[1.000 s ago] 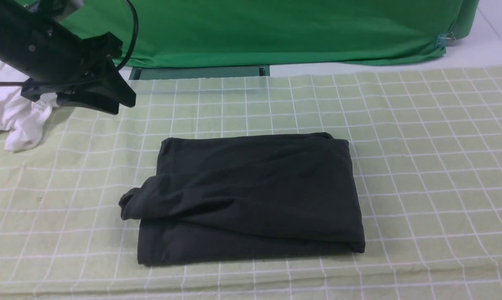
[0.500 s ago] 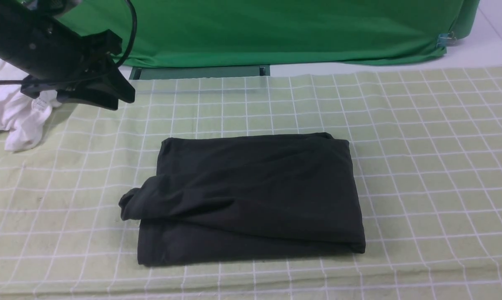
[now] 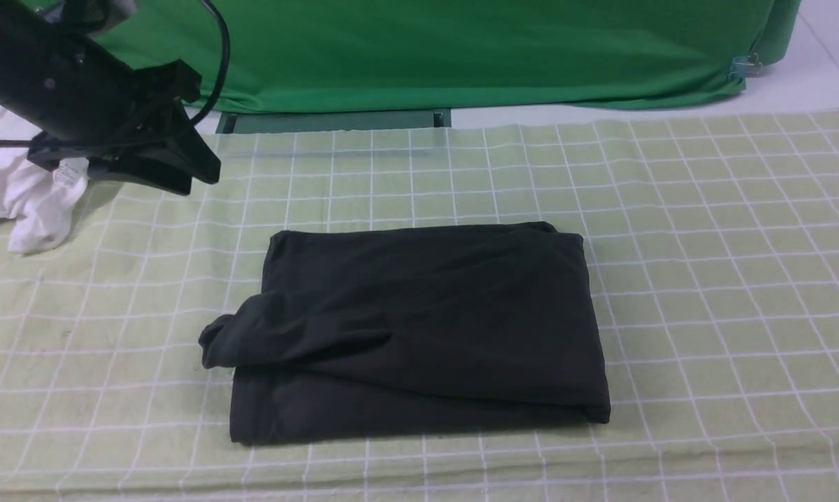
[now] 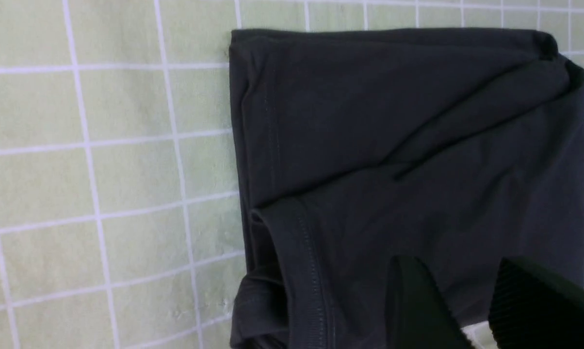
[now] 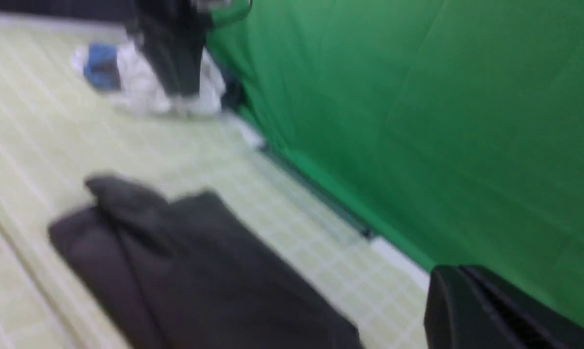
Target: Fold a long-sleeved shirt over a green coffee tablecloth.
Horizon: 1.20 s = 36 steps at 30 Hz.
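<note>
While the folded shirt [image 3: 419, 331] lies mid-tablecloth [image 3: 705, 279], a green backdrop [image 3: 461, 49] hangs behind and a white garment [image 3: 22, 195] sits far left. Left gripper [image 4: 466, 310] hovers part-open, empty; right gripper [image 5: 471, 310] is closed.

One black long-sleeved shirt [image 3: 419, 331], folded into a single bundle. One pale green coffee tablecloth [image 3: 705, 244] with a white grid. One white garment [image 3: 26, 195], crumpled. One vivid green backdrop fabric [image 3: 461, 49]. One small blue item [image 5: 100, 68], blurred. One robot arm in the front view, bearing one left gripper [image 3: 182, 164]; one right gripper [image 5: 466, 300] in its wrist view.
</note>
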Available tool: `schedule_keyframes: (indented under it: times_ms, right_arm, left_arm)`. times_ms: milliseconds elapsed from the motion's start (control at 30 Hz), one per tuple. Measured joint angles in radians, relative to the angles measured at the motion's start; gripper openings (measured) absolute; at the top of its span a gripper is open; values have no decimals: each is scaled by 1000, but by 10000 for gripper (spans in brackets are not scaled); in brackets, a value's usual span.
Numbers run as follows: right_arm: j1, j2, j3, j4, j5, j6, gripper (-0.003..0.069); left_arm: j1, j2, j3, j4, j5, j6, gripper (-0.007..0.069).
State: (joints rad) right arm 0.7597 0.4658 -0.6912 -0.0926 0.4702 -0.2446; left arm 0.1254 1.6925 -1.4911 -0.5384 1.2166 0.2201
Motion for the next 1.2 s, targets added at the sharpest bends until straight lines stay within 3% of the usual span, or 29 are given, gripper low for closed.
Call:
schedule_keyframes:
  times_ms: [267, 767, 1000, 1200]
  right_arm:
    - [0, 1, 44, -20, -43, 118, -1]
    - [0, 1, 44, -22, -47, 132, 33]
    - [-5, -51, 81, -22, -80, 132, 49]
    - [-156, -215, 309, -22, -249, 132, 58]
  left_arm:
    - [0, -11, 0, 18, 0, -5, 238]
    - [0, -69, -1, 18, 2, -13, 238]
    - [0, -75, -9, -80, 2, -44, 238]
    - [0, -75, -10, -99, 2, -44, 238]
